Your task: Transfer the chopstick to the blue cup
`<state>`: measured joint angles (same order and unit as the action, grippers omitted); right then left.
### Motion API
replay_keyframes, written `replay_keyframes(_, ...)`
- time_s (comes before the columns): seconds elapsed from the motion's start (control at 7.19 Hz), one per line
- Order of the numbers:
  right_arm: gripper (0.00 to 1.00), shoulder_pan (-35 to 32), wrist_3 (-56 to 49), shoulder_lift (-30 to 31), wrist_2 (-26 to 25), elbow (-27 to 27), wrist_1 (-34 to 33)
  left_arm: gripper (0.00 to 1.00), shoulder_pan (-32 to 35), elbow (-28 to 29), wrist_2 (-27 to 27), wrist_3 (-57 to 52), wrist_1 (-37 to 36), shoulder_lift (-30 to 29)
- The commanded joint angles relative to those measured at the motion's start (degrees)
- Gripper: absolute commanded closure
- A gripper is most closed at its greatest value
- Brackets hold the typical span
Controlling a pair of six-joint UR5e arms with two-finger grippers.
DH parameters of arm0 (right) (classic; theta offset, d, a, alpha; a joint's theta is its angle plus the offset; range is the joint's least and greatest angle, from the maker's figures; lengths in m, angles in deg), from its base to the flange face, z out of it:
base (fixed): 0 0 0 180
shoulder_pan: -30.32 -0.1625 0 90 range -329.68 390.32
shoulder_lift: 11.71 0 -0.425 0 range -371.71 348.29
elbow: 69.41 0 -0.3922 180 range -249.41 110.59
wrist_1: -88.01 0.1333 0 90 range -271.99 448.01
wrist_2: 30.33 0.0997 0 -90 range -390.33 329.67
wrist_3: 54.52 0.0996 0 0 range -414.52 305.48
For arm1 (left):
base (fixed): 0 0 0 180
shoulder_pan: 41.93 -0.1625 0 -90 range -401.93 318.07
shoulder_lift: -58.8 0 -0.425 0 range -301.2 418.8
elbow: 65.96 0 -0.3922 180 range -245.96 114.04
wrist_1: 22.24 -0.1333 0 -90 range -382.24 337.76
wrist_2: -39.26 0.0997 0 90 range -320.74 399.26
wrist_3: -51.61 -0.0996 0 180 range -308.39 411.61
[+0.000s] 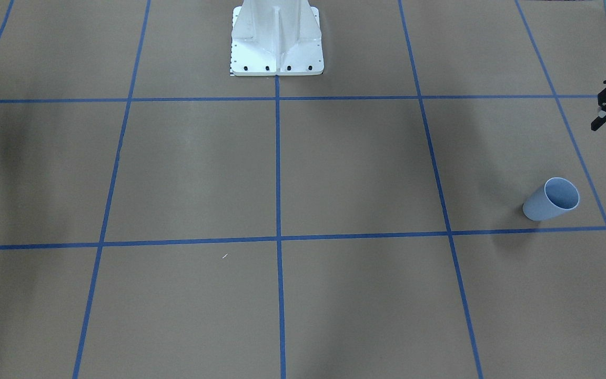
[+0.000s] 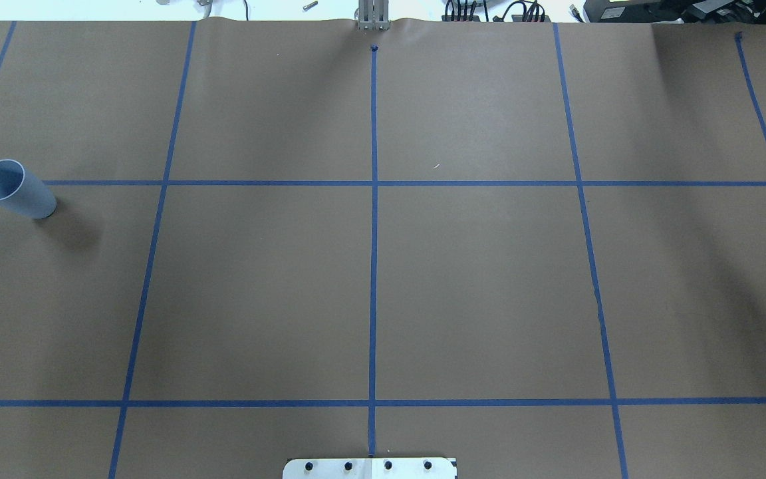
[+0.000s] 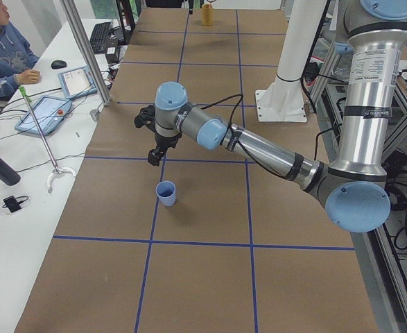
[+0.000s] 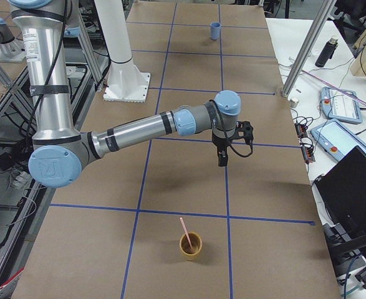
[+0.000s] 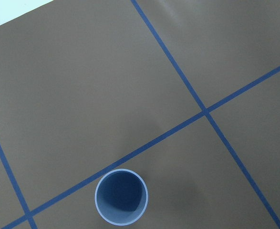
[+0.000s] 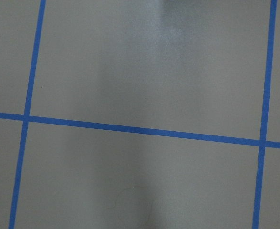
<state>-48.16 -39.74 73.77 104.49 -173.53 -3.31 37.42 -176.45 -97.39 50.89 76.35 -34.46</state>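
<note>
Blue cup (image 3: 166, 193) stands upright, mouth up, on the counter (image 2: 476, 279). It's far left in the overhead view and right of centre in the front view, just beside a blue tape line (image 2: 270, 183).

Left claw (image 1: 600, 105) hangs off the counter near the cup, not touching it. In the left side view it's just above and left of the cup. It's half cut off by the right edge of the front view, but its two fingers look spread, nothing between them. Left wrist view looks straight down into the cup's mouth at bottom centre.

Chopstick (image 4: 184, 230) sits in a tan cup (image 4: 191, 245), lower middle of the right side view. It's tilted, top end leaning to upper left. It's well apart from the blue cup, which is small at the top of that view.

Right claw (image 4: 221, 159) hangs mid-frame there, above the counter, clear of both cups. Only a sliver shows at the overhead view's right edge, but it stands wide open. Right wrist view shows only counter and tape.
</note>
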Motion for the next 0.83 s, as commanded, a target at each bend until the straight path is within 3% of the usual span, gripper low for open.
replay_keyframes(0.0,0.0,0.0,0.1,0.1,0.0,0.0,0.0,0.02,0.0,0.2,0.9,0.3,0.6,-0.1)
replay_keyframes(0.28,0.0,0.0,0.0,0.1,0.0,-0.2,0.0,0.02,-0.2,0.9,1.2,-0.5,2.1,2.5)
replay_keyframes(0.7,0.0,0.1,0.0,0.0,-0.2,0.3,0.1,0.02,0.1,0.4,-3.6,-0.6,2.8,6.1)
